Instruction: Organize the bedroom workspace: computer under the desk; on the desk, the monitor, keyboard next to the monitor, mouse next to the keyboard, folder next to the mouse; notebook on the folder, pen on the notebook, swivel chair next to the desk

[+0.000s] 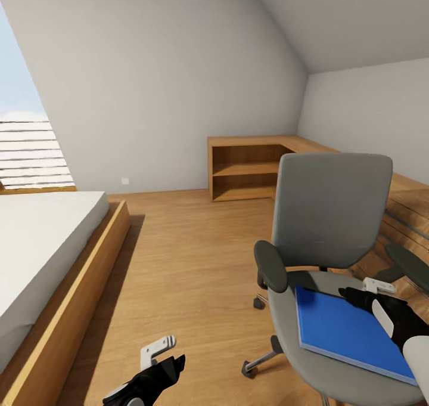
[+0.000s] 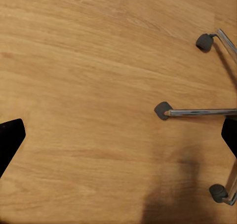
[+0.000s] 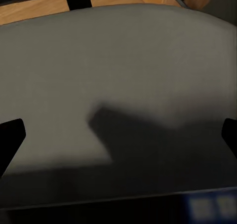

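Note:
The grey swivel chair (image 1: pixel 330 206) stands on the wooden floor at the right, its tall back away from me. The bright-blue folder (image 1: pixel 348 328) lies flat on its seat. My right gripper (image 1: pixel 357 294) hovers just above the folder's far right corner. In the right wrist view its fingers are spread wide, the gripper (image 3: pixel 118 135) open over the grey seat (image 3: pixel 118 76), with a blurred strip of the blue folder (image 3: pixel 207 209) at the edge. My left gripper (image 1: pixel 173 363) hangs open and empty over bare floor left of the chair. In the left wrist view that gripper (image 2: pixel 118 137) looks down on the chair's metal legs and casters (image 2: pixel 197 112).
A low bed (image 1: pixel 42 245) in a wooden frame runs along the left side. An open light-wood shelf unit (image 1: pixel 247 170) stands against the back wall, and more light-wood furniture (image 1: pixel 411 209) sits close behind the chair on the right. Wooden floor (image 1: pixel 190 257) lies between bed and chair.

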Robot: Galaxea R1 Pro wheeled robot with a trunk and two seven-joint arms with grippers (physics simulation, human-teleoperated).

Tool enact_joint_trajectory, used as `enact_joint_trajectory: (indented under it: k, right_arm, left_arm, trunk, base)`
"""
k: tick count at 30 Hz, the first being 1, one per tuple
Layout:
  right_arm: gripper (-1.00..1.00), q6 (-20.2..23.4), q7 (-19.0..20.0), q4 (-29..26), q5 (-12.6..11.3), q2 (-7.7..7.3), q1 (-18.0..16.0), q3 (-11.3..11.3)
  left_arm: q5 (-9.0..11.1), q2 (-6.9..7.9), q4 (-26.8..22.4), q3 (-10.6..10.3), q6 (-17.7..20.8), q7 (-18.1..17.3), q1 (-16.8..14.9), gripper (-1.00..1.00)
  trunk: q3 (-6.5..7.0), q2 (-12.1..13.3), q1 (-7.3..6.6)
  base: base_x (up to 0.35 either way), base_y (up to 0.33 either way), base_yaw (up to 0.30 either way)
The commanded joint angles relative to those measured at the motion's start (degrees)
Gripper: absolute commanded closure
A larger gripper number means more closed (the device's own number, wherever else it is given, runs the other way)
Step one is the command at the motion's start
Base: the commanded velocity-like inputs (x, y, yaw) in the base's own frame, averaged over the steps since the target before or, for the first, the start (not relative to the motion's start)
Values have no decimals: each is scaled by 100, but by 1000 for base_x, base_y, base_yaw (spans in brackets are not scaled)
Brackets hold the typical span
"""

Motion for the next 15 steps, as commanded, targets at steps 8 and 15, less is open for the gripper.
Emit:
enact_joint_trajectory:
  k: [8,15]
  right_arm:
    - [-100,33,16,-3,-25,2,5,-34]
    - [-100,33,16,-5,-25,2,5,-34]
  left_arm:
    - [67,0,-10,-3,7,54,-1,-100]
    - [69,0,-10,-3,7,54,-1,-100]
  trunk:
    - [-5,-2,0]
    - [-5,-2,0]
  base:
    - [-42,0,0]
    - [-117,0,0]
